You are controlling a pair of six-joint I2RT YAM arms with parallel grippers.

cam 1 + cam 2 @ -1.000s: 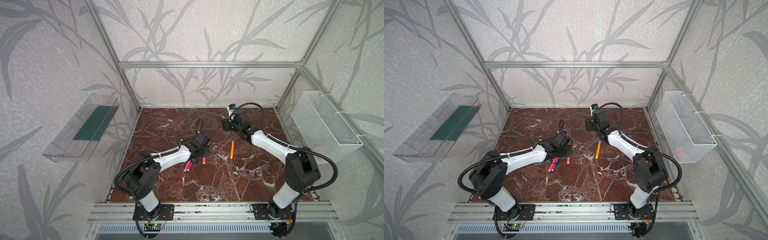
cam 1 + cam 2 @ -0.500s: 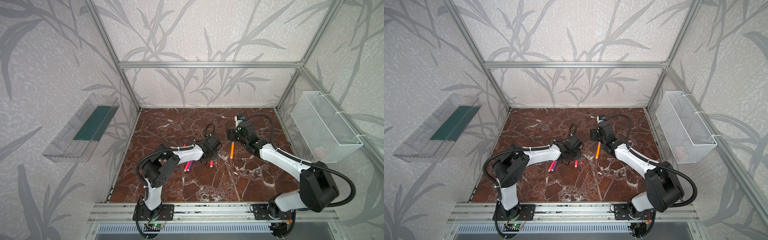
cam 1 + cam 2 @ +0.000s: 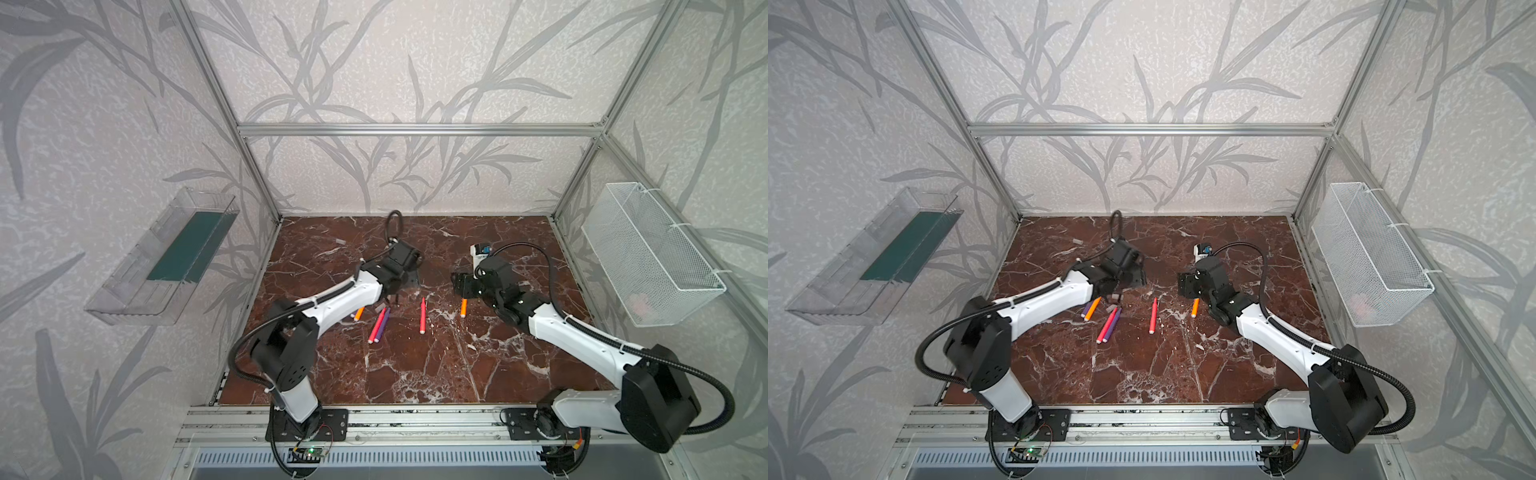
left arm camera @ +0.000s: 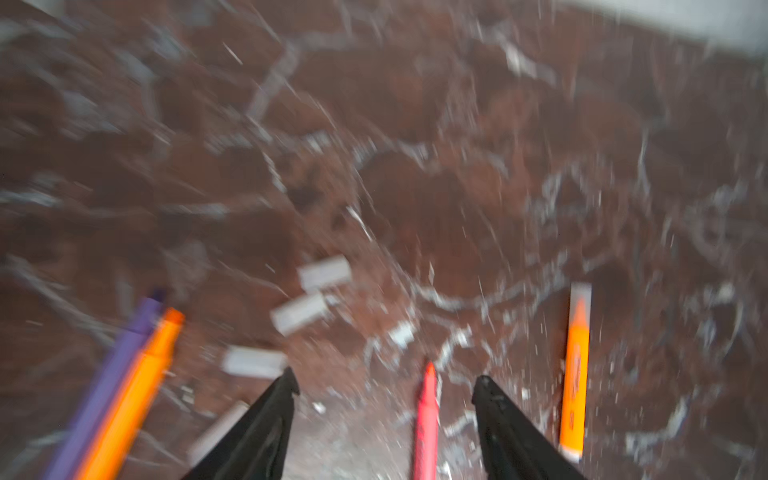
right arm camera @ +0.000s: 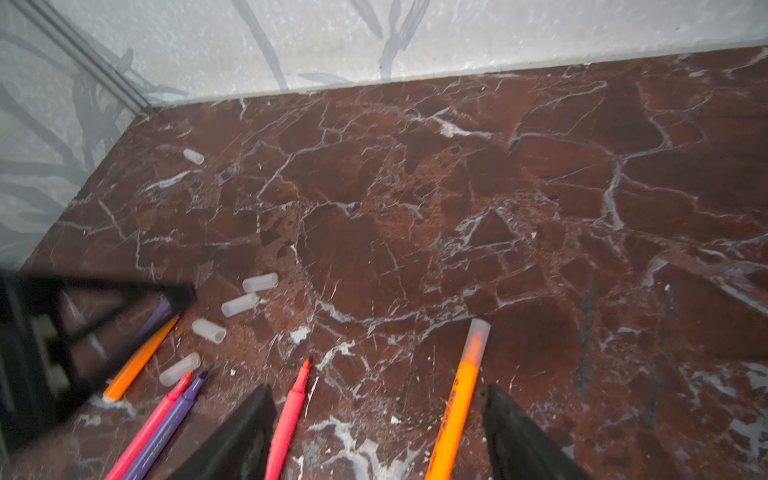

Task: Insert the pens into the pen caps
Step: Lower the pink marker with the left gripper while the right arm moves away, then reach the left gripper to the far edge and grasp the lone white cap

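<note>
The right end effector [image 5: 379,392], wide open and empty, hovers over the capped orange pen [image 5: 459,395] on the bench [image 5: 457,208]. The left end effector [image 4: 384,386], also open and empty, hovers left of that pen, over a pink pen [image 4: 426,419]. Four more pens [image 3: 377,326] and loose caps [image 5: 239,304] lie farther left.

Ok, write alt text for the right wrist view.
An open claw hovers over a red marble table, with a capped orange pen and an uncapped pink pen seen between its fingers. Five loose clear caps and four more pens lie elsewhere on it.
</note>
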